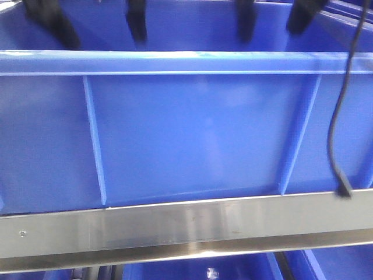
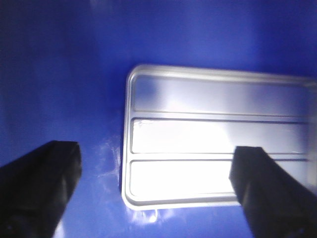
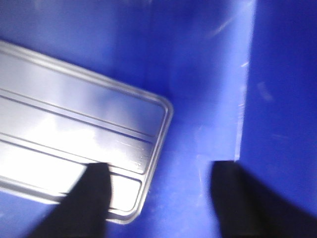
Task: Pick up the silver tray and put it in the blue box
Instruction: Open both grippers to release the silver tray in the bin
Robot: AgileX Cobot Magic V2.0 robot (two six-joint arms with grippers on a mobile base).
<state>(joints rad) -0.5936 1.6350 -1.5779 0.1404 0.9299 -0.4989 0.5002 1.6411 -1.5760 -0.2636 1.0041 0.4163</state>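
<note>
Silver tray [image 2: 218,144]: one item, shiny rectangular metal, rounded corners, shallow raised rim, two long parallel ridges running along its floor. Location: flat on the floor of the blue box [image 1: 192,140], floor side up. My left wrist view shows one short end and its two rounded corners, with bare blue floor beside that end. My right wrist view [image 3: 74,134] shows the opposite end lying near, but apart from, an inside wall of the box; blue floor shows between the tray's corner and the wall.

Blue box: one item, large, deep, bright-blue plastic, thick rim, vertical ribs on the outer side. In the front view it fills most of the frame and sits behind a brushed metal rail [image 1: 186,224].

My left gripper [image 2: 158,191]: fingers spread wide apart, holding nothing. One fingertip shows over bare blue floor, the other over the tray; contact with the tray cannot be judged.

My right gripper [image 3: 161,198]: fingers likewise spread apart, nothing between them. One fingertip overlaps the tray's end, the other shows against the blue floor near the wall.

Front view, upper edge: four dark blurred finger shapes inside the box, above its rim.

Black cable [image 1: 338,116]: hangs in front of the box's right side, its end at the rail.
</note>
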